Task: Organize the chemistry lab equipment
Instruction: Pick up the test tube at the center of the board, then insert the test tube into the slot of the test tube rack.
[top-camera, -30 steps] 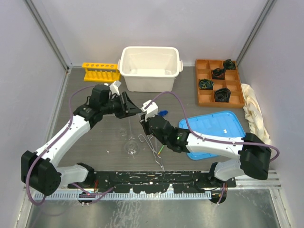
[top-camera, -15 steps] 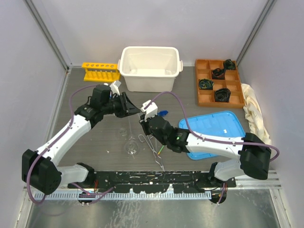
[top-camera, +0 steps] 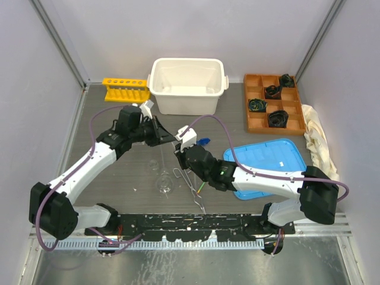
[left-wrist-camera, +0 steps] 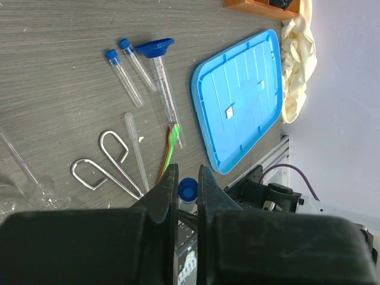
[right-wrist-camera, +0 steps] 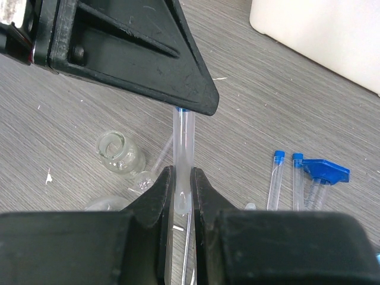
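1. One white plastic bin (top-camera: 184,104), deep and round-cornered, stands at the far middle of the grey wood-grain table (top-camera: 119,172).
2. A flat, ribbed blue tray (top-camera: 270,155) lies on the right, partly under my right forearm.
3. The orange compartment tray (top-camera: 256,122) and the crumpled cream cloth (top-camera: 317,142) sit at the far right, well apart from my work.
4. The yellow rack (top-camera: 123,89) stands just left of the bin.
5. My left gripper (left-wrist-camera: 188,171) has its black fingers drawn in tight on a blue cap. My right gripper (right-wrist-camera: 181,178) pinches the rounded glass bottom of the same tube.
6. The bent-wire metal tongs (left-wrist-camera: 104,166) lie on the table below my grippers.
7. The clear blue-based cylinder (left-wrist-camera: 161,77) lies flat beside them.
8. The blue-capped test tube (right-wrist-camera: 182,148) is held off the table between my two grippers. Its long axis runs straight out from my right fingers, cap end toward the left gripper.
9. Two spare test tubes (left-wrist-camera: 124,77) lie side by side next to the cylinder.
10. A green spatula (left-wrist-camera: 172,141) lies against the cylinder's open end, and a small clear flask (right-wrist-camera: 119,153) stands under the held tube.
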You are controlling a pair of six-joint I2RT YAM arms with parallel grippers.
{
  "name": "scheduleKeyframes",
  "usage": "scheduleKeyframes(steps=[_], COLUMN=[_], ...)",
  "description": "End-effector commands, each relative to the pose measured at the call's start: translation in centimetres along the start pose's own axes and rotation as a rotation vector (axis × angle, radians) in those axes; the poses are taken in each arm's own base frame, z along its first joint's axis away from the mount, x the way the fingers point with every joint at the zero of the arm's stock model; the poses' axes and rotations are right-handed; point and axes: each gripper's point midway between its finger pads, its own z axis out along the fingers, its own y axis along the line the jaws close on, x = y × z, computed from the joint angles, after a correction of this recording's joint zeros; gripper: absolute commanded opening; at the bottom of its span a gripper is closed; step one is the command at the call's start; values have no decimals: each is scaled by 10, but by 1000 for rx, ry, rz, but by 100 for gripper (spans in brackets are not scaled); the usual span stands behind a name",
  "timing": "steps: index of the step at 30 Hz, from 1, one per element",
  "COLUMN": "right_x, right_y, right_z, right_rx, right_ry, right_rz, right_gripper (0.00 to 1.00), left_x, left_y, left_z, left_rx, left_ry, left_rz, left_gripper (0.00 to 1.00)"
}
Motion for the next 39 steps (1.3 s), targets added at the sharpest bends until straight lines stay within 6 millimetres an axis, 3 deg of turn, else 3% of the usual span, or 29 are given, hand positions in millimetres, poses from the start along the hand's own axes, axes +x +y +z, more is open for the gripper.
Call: scheduleKeyframes(steps=[1, 4, 7, 10, 17, 26, 32, 34, 39], right_x=[-29, -28, -29, -30, -26, 12, 34, 39, 44], right_y=[8, 8, 9, 12, 5, -35, -61, -68, -78], right_z=[0, -1, -3, -7, -21, -15, -1, 1, 9], right_rx=[-12, -12, -21, -40, -23, 166, 171, 167, 159], right_ry=[-73, -70, -63, -56, -42, 101, 196, 209, 233], right_rz=[43, 44, 44, 43, 32, -6, 88, 110, 129], right_gripper=[1, 11, 37, 47, 49, 48, 45, 45, 44], left_x=[-15, -16, -20, -26, -56, -141, -181, -188, -193], left_y=[-17, -11, 3, 11, 29, 107, 144, 151, 180], left_z=[-1, -2, -5, -8, -24, -92, -126, -125, -93], left_rx=[51, 17, -59, -110, -272, -667, -813, -834, -862], left_ry=[-54, -64, -89, -117, -204, -526, -736, -755, -727], left_rz=[53, 72, 96, 121, 207, 269, 245, 252, 250], left_gripper=[1, 0, 0, 0, 0, 0, 0, 0, 0])
